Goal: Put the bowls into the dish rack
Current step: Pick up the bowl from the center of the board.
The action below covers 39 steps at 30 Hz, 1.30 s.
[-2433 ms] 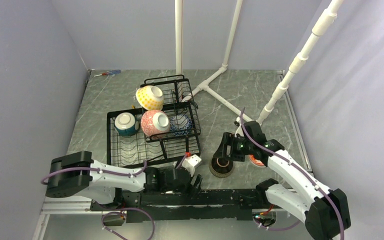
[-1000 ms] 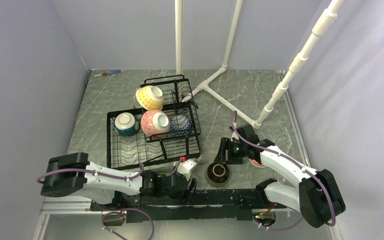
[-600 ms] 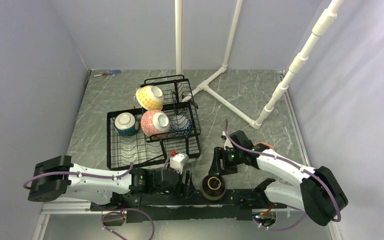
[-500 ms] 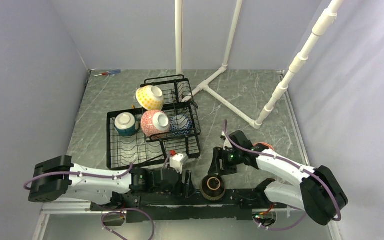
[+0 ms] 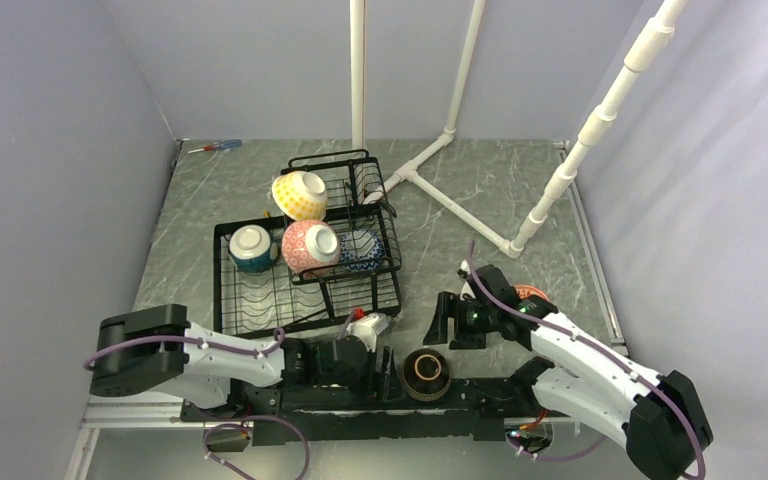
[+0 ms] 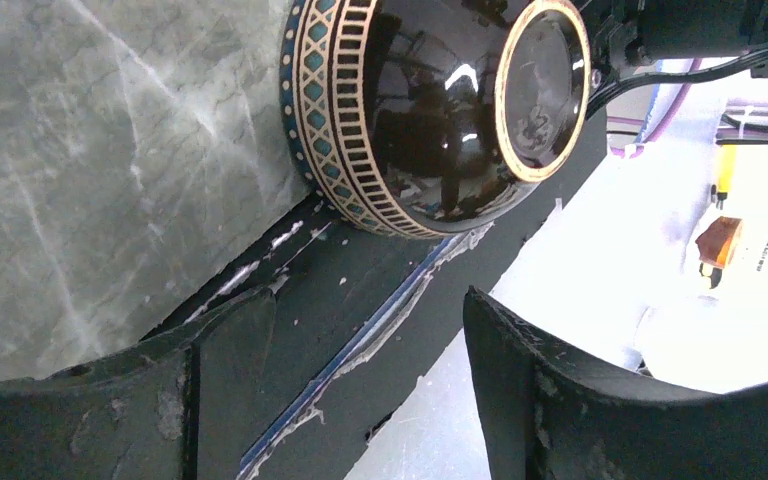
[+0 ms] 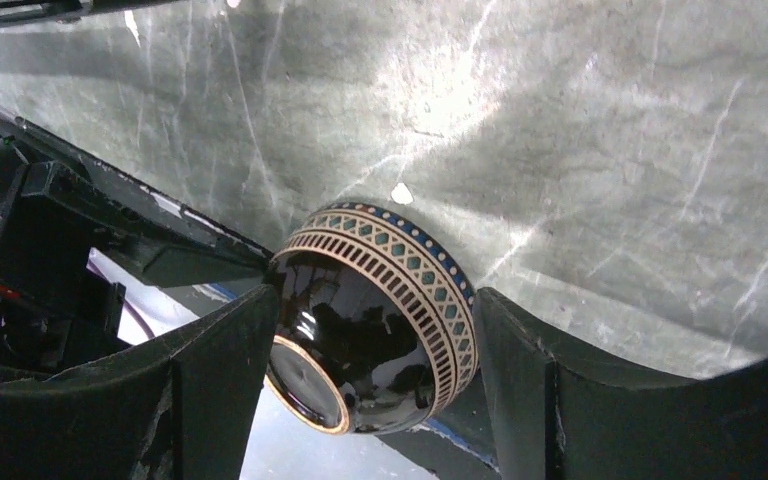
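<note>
Four bowls sit in the rack [image 5: 260,300]: yellow [image 5: 299,194] on the far basket, then teal [image 5: 252,247], pink [image 5: 310,246] and blue-white [image 5: 360,250], the last half hidden behind wire. An orange bowl [image 5: 530,293] peeks from behind the right arm, mostly covered. The dark bowl [image 5: 426,372] lies upside down, foot ring up, at the table's [image 5: 520,180] near edge, partly on the black rail [image 5: 470,392]. The left gripper [image 6: 365,305], low beside it, is spread and empty. The right gripper [image 7: 372,300] is wide apart too, gripping nothing.
</note>
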Each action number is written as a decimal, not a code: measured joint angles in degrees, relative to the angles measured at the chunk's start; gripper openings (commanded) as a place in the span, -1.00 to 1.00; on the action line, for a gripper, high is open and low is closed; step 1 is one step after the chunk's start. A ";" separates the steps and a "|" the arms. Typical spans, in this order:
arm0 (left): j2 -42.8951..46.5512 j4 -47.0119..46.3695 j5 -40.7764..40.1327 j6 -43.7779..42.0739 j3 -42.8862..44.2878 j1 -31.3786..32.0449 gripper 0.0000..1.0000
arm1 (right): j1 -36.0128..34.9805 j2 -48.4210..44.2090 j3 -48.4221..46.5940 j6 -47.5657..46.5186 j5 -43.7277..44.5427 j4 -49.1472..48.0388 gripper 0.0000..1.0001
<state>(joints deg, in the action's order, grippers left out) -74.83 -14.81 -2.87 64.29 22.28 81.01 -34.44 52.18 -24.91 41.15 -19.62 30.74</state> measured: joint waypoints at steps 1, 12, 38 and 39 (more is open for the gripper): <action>-0.70 -0.76 0.52 0.22 0.24 -0.20 0.49 | 0.00 -0.70 0.26 0.52 -0.13 0.24 0.50; -3.45 -6.05 3.98 3.17 0.24 -3.23 0.72 | 0.00 -10.14 3.80 5.49 -3.65 7.30 0.54; -7.93 -9.33 2.10 28.92 0.72 -4.74 0.88 | 0.79 -10.38 11.50 8.81 -11.34 -1.84 0.34; -7.69 -8.44 1.36 29.90 0.92 -4.48 0.87 | 0.85 -10.67 11.80 8.94 -11.43 -2.19 0.33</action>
<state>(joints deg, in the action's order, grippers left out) -82.52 -23.24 -1.52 94.19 23.20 76.53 -33.58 41.52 -13.10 50.09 -31.05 28.56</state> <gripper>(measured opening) 0.932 0.740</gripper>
